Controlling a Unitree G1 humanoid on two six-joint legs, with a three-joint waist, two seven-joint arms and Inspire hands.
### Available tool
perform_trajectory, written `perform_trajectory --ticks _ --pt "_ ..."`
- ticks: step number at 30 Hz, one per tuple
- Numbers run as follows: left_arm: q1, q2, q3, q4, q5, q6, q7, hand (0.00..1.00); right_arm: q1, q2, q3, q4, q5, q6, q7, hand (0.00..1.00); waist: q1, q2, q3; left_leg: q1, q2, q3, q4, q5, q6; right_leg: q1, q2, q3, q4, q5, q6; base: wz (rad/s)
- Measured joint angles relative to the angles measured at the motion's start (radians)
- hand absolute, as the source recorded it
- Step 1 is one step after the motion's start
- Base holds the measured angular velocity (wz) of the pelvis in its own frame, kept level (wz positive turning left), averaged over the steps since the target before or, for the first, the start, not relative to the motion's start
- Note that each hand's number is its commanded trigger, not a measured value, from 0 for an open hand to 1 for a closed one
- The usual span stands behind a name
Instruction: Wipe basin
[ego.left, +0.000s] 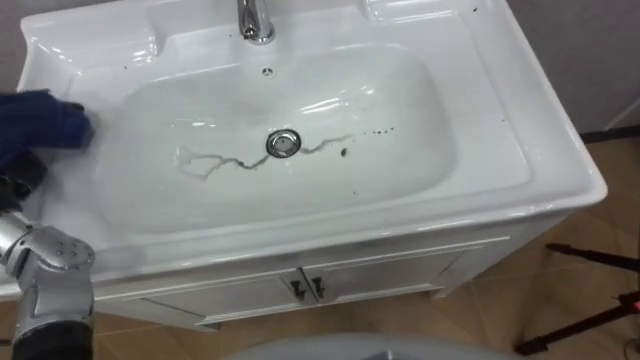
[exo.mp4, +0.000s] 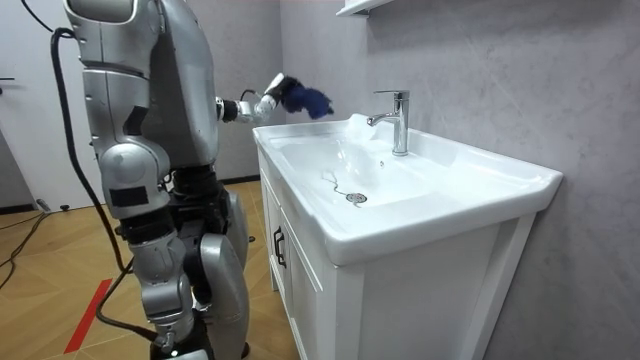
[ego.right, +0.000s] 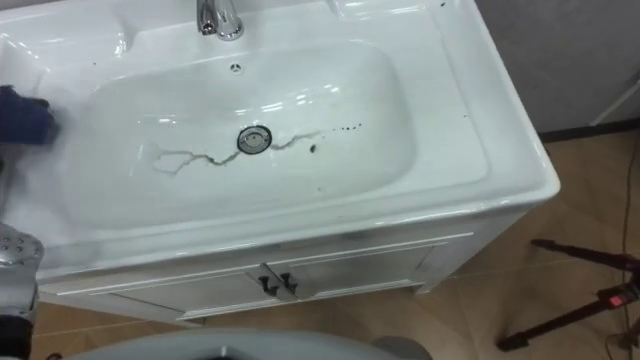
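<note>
blue cloth (ego.left: 40, 125) clutched in left hand (exo.mp4: 270, 97), at left rim of basin (ego.left: 490, 150)

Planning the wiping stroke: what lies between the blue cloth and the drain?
In the left eye view, a brownish streak crosses the basin floor between the blue cloth and the drain; otherwise bare.

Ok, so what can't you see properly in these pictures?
- Faucet: the top edge of both eye views cuts off its upper part.
- Left hand: in the eye views the blue cloth covers most of it, and the left edge cuts it off.
- Dark specks right of the drain: too small to tell what they are.
</note>
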Motion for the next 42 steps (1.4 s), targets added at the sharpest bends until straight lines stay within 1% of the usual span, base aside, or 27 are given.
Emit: perform_trajectory --ticks 1,4,7,10,14,17,20,22,24,26,28,29,30,32,34,38,42 --pt "0.0 0.001 0.007 -0.037 0.025 -0.008 0.013 1.0 0.002 -0.002 0.0 0.01 0.001 -0.009 0.0 0.0 0.001 0.003 -0.0001 0.001 0.0 0.002 0.0 0.0 0.0 0.0 0.0 0.003 0.0 0.0 0.0 -0.04" --pt "0.0 0.01 0.023 -0.117 0.06 -0.012 0.038 1.0 0.001 -0.005 -0.001 0.011 0.002 -0.019 0.003 0.0 -0.001 0.004 0.0004 0.003 0.001 0.008 0.0 0.0 0.0 0.001 0.002 0.008 -0.002 0.0 0.0 -0.06" --pt "0.0 0.014 0.029 -0.152 0.064 -0.016 0.056 1.0 0.003 -0.004 -0.001 0.012 0.002 -0.02 0.007 0.0 -0.001 0.006 0.0004 0.007 0.0 0.009 -0.001 0.0 0.0 0.006 0.002 0.013 -0.006 0.0 0.0 -0.03" --pt "0.0 0.014 0.029 -0.175 0.081 -0.016 0.055 1.0 0.006 -0.004 -0.002 0.011 0.001 -0.018 0.014 0.0 -0.003 0.005 0.0002 0.003 0.0 0.008 -0.001 0.0 0.0 0.004 0.003 0.01 -0.018 0.003 -0.001 0.06" --pt "0.001 0.014 0.031 -0.174 0.08 -0.009 0.048 1.0 0.019 -0.004 -0.003 -0.001 0.001 -0.019 0.016 0.0 -0.001 0.004 -0.0001 0.005 0.0 0.006 -0.001 0.0 0.0 0.006 0.003 0.006 -0.018 0.003 -0.001 0.0" --pt "0.003 0.014 0.029 -0.171 0.08 -0.005 0.021 1.0 0.02 -0.005 -0.004 -0.001 0.0 -0.019 0.024 0.0 -0.005 0.004 -0.0002 0.006 0.0 0.005 -0.001 0.0 0.0 0.008 0.003 0.003 -0.017 0.004 -0.001 0.0" --pt "0.032 0.009 0.027 -0.168 0.073 -0.003 -0.022 1.0 0.021 -0.004 -0.005 -0.01 -0.004 -0.019 0.024 0.0 -0.014 0.001 0.0003 0.007 0.0 0.006 -0.001 0.0 0.0 0.015 0.001 0.002 -0.017 0.004 -0.001 0.0" --pt "0.06 -0.002 0.024 -0.152 0.07 -0.001 -0.06 1.0 0.023 -0.002 -0.005 -0.028 -0.004 -0.018 0.025 0.0 -0.032 -0.003 0.0001 0.01 0.0 0.006 -0.001 0.0 0.0 0.022 0.0 -0.003 -0.019 0.003 -0.001 0.04" --pt "0.06 -0.005 0.012 -0.104 0.07 -0.001 -0.082 1.0 0.021 -0.002 -0.005 -0.028 -0.009 -0.018 0.027 0.0 -0.035 -0.004 0.0009 0.013 0.0 0.006 -0.002 0.0 0.0 0.024 0.001 0.002 -0.018 0.003 -0.001 -0.03" --pt "0.067 -0.014 -0.007 -0.067 0.07 0.003 -0.104 1.0 0.019 -0.002 -0.004 -0.028 -0.023 -0.018 0.033 0.0 -0.035 -0.006 0.0011 0.013 0.0 0.008 -0.004 0.0 0.0 0.026 0.002 0.005 -0.019 0.003 -0.001 -0.03" --pt "0.088 -0.034 -0.055 -0.038 0.071 0.006 -0.136 1.0 0.018 0.003 -0.004 -0.027 -0.034 -0.019 0.035 0.0 -0.043 -0.011 0.0011 0.014 0.0 0.009 -0.005 0.0 0.0 0.025 0.002 0.007 -0.02 0.003 0.0 0.0" --pt "0.092 -0.041 -0.063 -0.033 0.07 0.006 -0.147 1.0 0.018 0.005 -0.004 -0.026 -0.035 -0.019 0.035 0.0 -0.043 -0.012 0.0011 0.014 0.0 0.009 -0.005 0.0 0.0 0.025 0.002 0.008 -0.02 0.003 0.0 0.0" --pt "0.094 -0.046 -0.085 -0.008 0.071 0.007 -0.159 1.0 0.018 0.008 -0.004 -0.026 -0.038 -0.018 0.035 0.0 -0.043 -0.013 0.0014 0.015 0.0 0.009 -0.005 0.0 0.0 0.023 0.003 0.009 -0.019 0.003 0.0 0.0" --pt "0.094 -0.046 -0.108 0.032 0.071 0.013 -0.181 1.0 0.018 0.008 -0.004 -0.027 -0.04 -0.017 0.042 0.0 -0.05 -0.014 0.0009 0.015 0.0 0.008 -0.004 0.0 0.0 0.023 0.004 0.009 -0.019 0.003 -0.001 0.0" --pt "0.094 -0.045 -0.13 0.056 0.071 0.027 -0.206 1.0 0.018 0.007 -0.004 -0.034 -0.041 -0.015 0.045 0.0 -0.06 -0.013 0.0011 0.014 0.0 0.008 -0.004 0.0 0.0 0.022 0.004 0.009 -0.019 0.003 0.0 0.0" --pt "0.094 -0.046 -0.135 0.057 0.083 0.031 -0.233 1.0 0.018 0.007 -0.004 -0.043 -0.043 -0.006 0.064 0.0 -0.063 -0.012 -0.0001 0.013 0.0 0.009 -0.004 0.0 0.0 0.023 0.004 0.01 -0.018 0.003 0.0 0.0" --pt "0.094 -0.046 -0.137 0.057 0.094 0.045 -0.252 1.0 0.017 0.004 -0.004 -0.05 -0.062 -0.005 0.069 0.0 -0.065 -0.01 -0.0017 0.013 0.001 0.008 -0.003 0.0 0.0 0.024 0.003 0.005 -0.018 0.003 -0.001 0.0"
